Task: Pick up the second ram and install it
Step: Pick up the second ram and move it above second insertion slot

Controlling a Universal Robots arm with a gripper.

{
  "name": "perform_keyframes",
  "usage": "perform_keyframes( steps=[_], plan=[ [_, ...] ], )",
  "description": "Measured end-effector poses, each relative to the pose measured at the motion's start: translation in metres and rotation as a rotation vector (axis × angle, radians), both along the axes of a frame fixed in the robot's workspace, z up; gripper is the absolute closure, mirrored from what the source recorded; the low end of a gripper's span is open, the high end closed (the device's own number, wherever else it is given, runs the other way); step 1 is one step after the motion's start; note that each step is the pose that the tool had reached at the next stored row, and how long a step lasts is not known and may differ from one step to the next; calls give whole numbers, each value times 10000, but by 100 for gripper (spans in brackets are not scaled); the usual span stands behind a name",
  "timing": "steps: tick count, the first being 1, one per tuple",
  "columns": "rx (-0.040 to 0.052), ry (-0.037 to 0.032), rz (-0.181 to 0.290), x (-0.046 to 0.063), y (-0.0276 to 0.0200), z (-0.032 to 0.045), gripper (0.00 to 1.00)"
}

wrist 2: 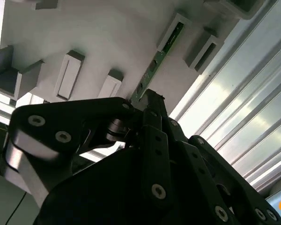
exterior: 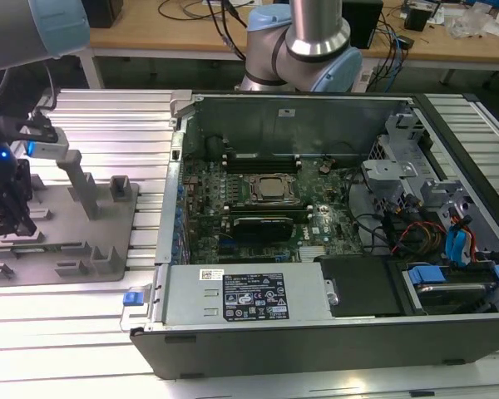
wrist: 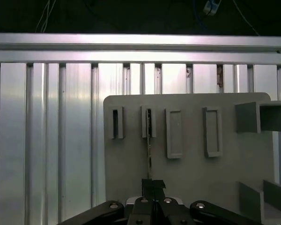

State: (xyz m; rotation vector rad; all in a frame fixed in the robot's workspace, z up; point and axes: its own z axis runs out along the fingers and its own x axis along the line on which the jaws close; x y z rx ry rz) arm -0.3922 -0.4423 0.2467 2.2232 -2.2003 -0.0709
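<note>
End effector is closed on one end of the thin green memory stick, which stands edge-on with its other end in a slot near an edge of the grey holder plate on the ribbed worktop.

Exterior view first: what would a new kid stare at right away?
Probably the big open computer case across the exterior view's middle and right, green motherboard showing. Then, in the first wrist view, the black gripper pinching the thin green second ram, whose far end sits in a grey fixture slot.
</note>
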Motion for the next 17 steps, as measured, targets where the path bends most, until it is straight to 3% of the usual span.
perform_keyframes(
  steps=[14, 17],
  plan=[
    [1, -1, 216, -149, -1, -215, 92],
    [-1, 1, 224, -158, -1, -227, 92]
  ],
)
